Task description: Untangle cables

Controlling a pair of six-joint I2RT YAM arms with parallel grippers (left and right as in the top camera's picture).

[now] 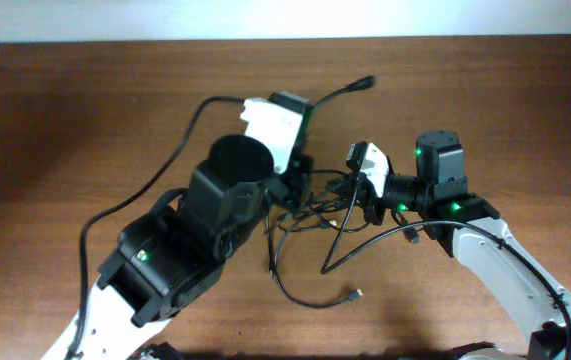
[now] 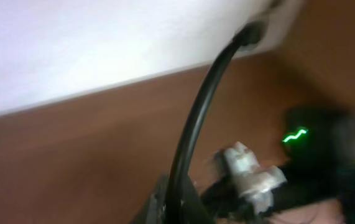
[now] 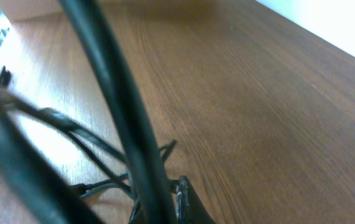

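Cables (image 1: 310, 203): thin glossy black cords, knotted mid-bench.
Bench (image 1: 85, 100): brown wood grain.
Left pincer (image 1: 303, 170): clamps one cord.
Right pincer (image 1: 357, 188): grip cannot be told.

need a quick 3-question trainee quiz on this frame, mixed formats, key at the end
1. True or false: the left gripper and right gripper both sit by the cables tangled mid-table.
2. The loose plug nearest the robot is: A) lying free on the table; B) in the right gripper; C) hanging off the edge.
3. Fill in: in the left wrist view, one cable rises toward the ___ wall.
Key: 1 true; 2 A; 3 white.
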